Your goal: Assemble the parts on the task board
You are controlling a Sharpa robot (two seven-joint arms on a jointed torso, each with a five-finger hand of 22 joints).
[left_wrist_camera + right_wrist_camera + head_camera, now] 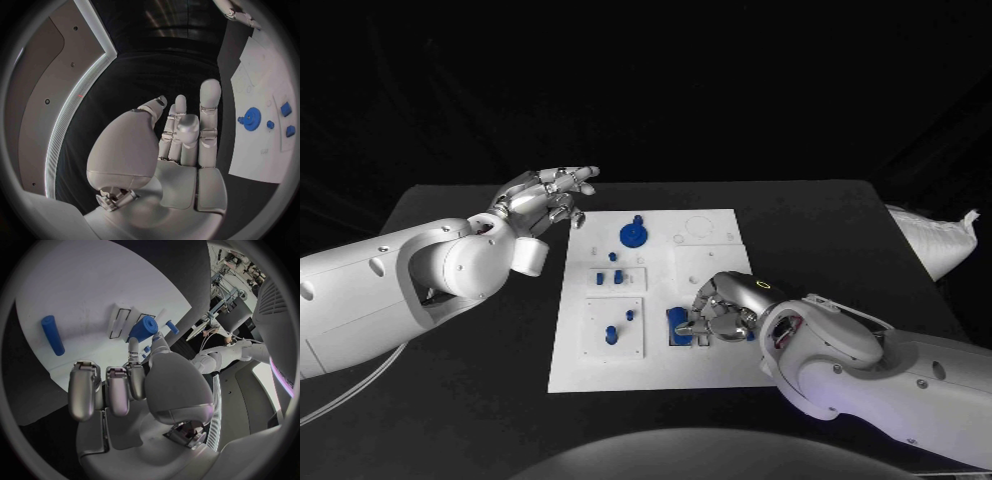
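The white task board [711, 365] lies in the middle of the black table. A blue gear [635, 235] sits near its far edge, with small blue parts [607, 278] in the middle and others [609, 335] in the near left plate. My right hand [721, 310] hovers above the board's right half with its fingers curled. Its thumb and a fingertip pinch a stubby blue part [142, 329] above the board. A long blue peg [52, 334] lies flat on the board nearby. My left hand [545, 195] hovers off the board's far left corner, fingers spread and holding nothing. The left wrist view shows the gear [252, 119].
A white bag [935, 240] lies at the table's right edge. Bare black table [473, 380] surrounds the board on all sides. My left forearm [401, 285] spans the table's left side.
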